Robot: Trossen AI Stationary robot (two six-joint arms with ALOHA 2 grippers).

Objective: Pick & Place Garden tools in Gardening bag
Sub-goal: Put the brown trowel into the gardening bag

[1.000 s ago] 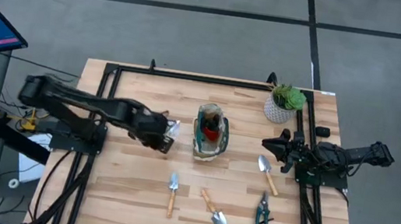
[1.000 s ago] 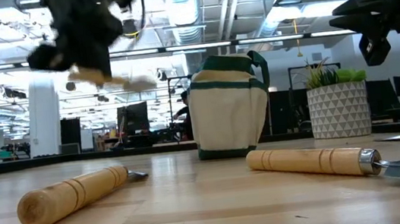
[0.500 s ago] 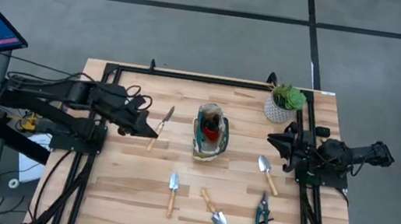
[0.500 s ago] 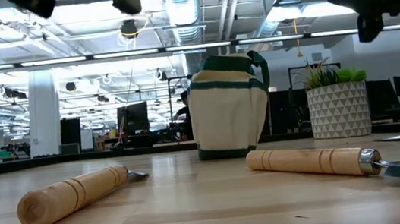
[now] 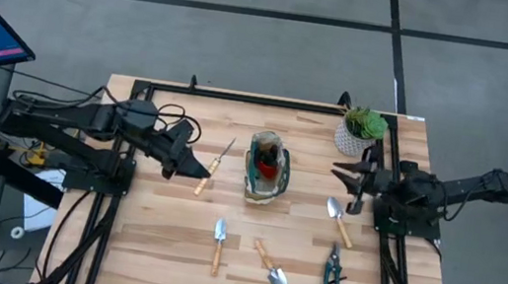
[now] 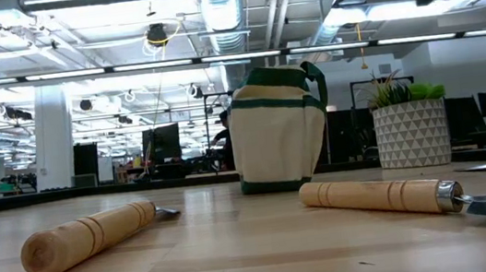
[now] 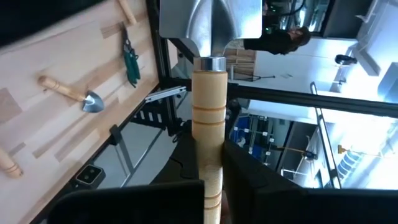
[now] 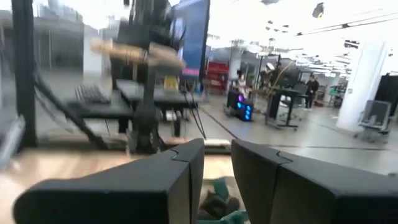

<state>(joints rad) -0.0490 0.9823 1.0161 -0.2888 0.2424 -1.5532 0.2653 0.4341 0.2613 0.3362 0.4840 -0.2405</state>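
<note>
left gripper (image 5: 198,170) clenched on trowel (image 5: 215,164) handle | rigid, blade-heavy, smooth wood; grip mid-handle | right gripper (image 5: 341,171) jaws slightly parted, empty

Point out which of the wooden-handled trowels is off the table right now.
The trowel left of the bag, gripped by its handle in the left gripper. The other three trowels lie flat on the table.
</note>
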